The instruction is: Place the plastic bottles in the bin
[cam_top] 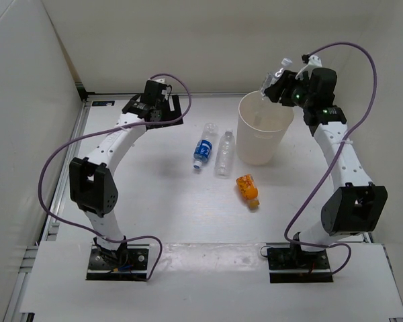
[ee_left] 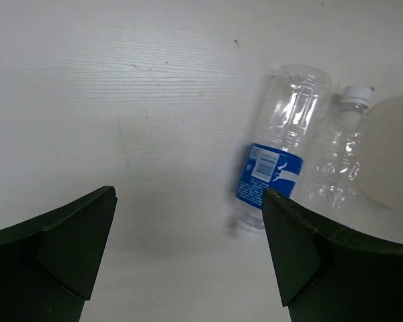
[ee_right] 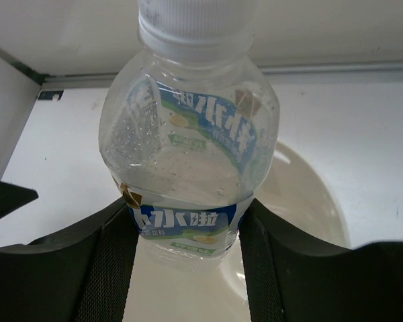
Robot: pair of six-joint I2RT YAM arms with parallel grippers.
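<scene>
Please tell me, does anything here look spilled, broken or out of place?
Nothing stands out. Three bottles lie on their sides on the table: the blue-label bottle, the plain clear bottle and the orange bottle. The right gripper holds the fourth bottle over the upright bin. No spill or damage is visible.

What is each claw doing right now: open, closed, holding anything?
Left gripper: open, holding nothing.
Right gripper: closed on the white-blue label bottle, above the bin.
</scene>
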